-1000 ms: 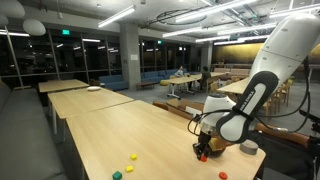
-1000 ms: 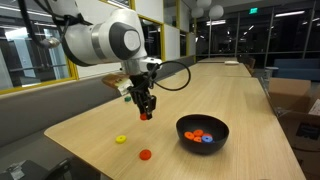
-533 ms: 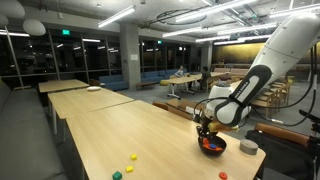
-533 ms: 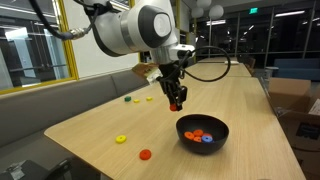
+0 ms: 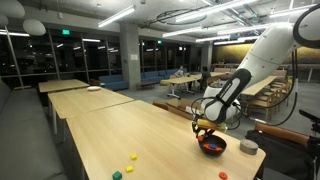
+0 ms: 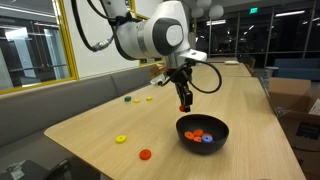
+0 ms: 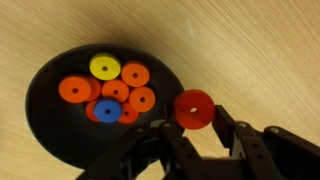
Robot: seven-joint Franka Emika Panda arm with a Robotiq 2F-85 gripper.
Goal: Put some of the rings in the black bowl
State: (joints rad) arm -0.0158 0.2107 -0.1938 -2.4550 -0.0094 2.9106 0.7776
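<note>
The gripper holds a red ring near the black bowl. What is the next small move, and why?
Probably shift the gripper a little further over the black bowl before opening. In the wrist view the red ring it holds hangs over the bowl's rim, not the middle where the other rings lie, so released here it might land on the table.

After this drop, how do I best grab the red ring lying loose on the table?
I'd pinch the red ring across its outer edge, coming straight down from above: it looks to lie flat on the table, apart from the yellow ring.
</note>
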